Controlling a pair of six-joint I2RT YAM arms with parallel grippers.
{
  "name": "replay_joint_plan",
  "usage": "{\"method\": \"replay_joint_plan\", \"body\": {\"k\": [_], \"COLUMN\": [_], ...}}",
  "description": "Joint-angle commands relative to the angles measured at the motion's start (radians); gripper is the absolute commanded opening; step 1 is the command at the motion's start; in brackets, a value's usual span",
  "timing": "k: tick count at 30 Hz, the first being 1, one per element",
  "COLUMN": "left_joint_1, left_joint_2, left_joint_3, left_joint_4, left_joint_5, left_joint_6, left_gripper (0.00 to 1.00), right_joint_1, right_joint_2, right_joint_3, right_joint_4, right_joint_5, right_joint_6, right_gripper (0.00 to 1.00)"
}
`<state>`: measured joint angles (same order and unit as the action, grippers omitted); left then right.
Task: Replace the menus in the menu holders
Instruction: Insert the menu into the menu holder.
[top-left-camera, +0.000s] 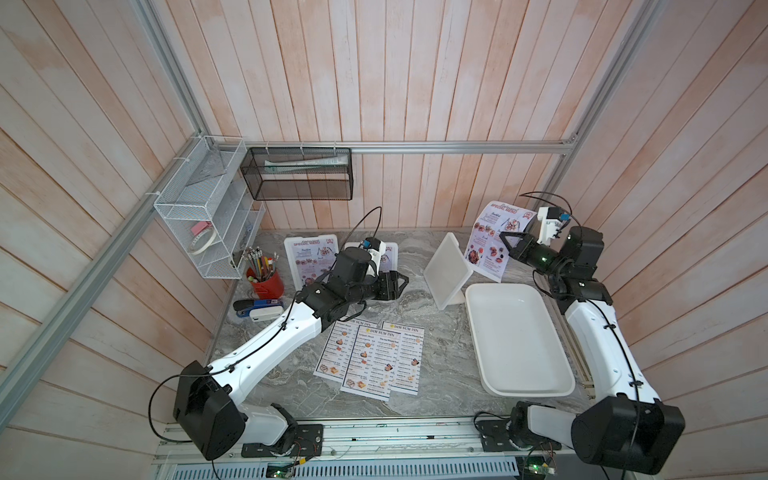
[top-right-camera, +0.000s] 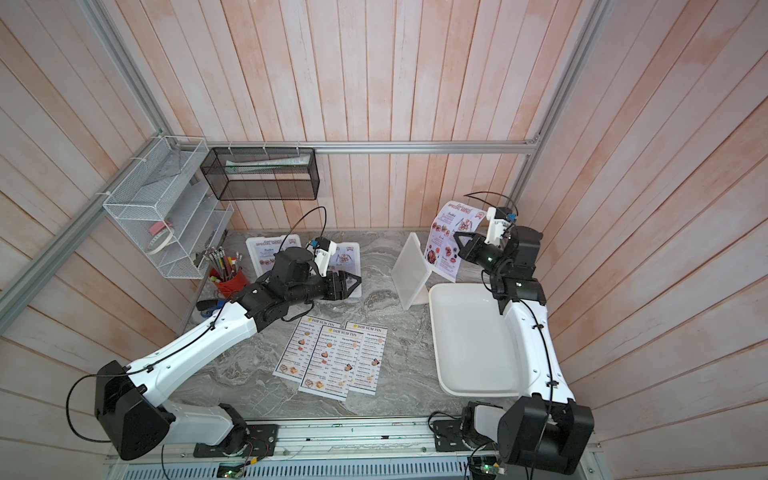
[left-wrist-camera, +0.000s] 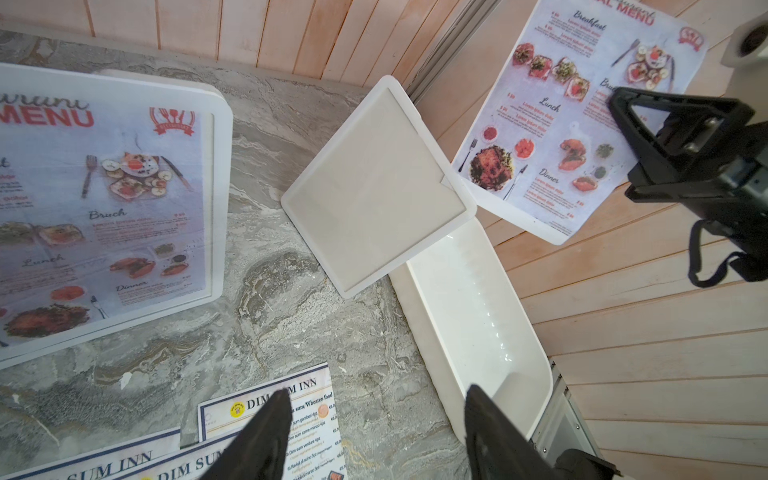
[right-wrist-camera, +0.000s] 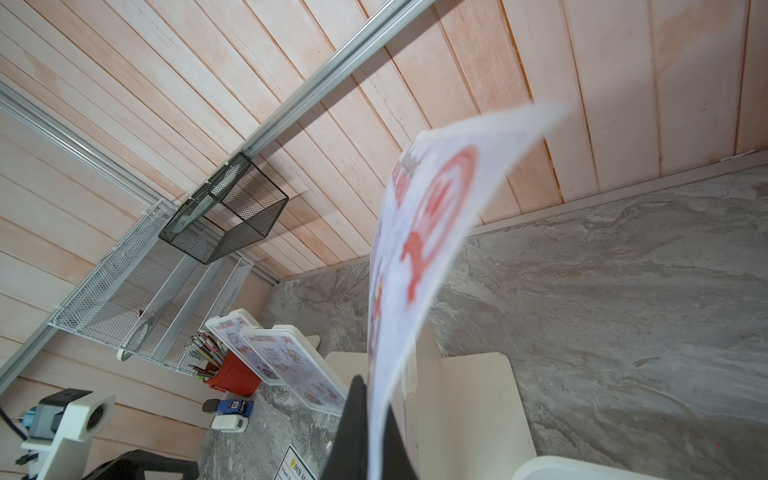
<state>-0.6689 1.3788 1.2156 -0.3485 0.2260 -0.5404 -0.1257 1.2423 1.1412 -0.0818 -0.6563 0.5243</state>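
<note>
**One holder emptied, no new menu in yet**

A pale lilac paper sheet headed "SPECIAL MENU" (top-left-camera: 487, 249) is pinched at its edge by the right end effector (top-left-camera: 507, 242). It is held in the air over the far right corner, clear of everything, just behind the empty white plastic menu holder (top-left-camera: 446, 270). That holder stands tilted on its wedge back beside the far end of the large shallow white tray (top-left-camera: 519, 390). The tray is seen with nothing in it.

The left end effector (top-left-camera: 402, 284) is seen released, jaws apart and gripping nothing, above the grey marbled worktop (top-left-camera: 440, 357). It sits in front of the two other white plastic holders at the back left (top-left-camera: 289, 259) (left-wrist-camera: 222, 187). A lilac sheet is seen in each of them, so neither is emptied.

Three white "DIM SUM INN" paper sheets (top-left-camera: 374, 357) are fanned flat and overlapping at the front middle of the worktop. None is touched.

Progress is judged early. One old sheet of three is out but not yet put down. Two removals are left, and all three insertions. The tray is judged the likely drop spot for the old sheets, though that cannot be confirmed.
</note>
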Motion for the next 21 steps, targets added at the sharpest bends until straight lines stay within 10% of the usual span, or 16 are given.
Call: {"method": "replay_joint_plan", "body": {"k": [1,21], "left_joint_1": [-0.007,-0.012], "left_joint_2": [0.006,-0.007], "left_joint_3": [0.037,0.071], "left_joint_4": [-0.016,-0.081], "left_joint_5": [-0.022,-0.063], "left_joint_6": [0.027,0.058], "left_gripper": [0.68,0.69], "right_joint_1": [0.013,0.070], "right_joint_2": [0.019,0.165], "right_joint_3": [0.005,0.045], "right_joint_4": [0.023,0.149], "right_joint_5": [-0.013,0.062], "right_joint_6": [0.005,-0.005], "right_gripper": [0.00,0.00]}}
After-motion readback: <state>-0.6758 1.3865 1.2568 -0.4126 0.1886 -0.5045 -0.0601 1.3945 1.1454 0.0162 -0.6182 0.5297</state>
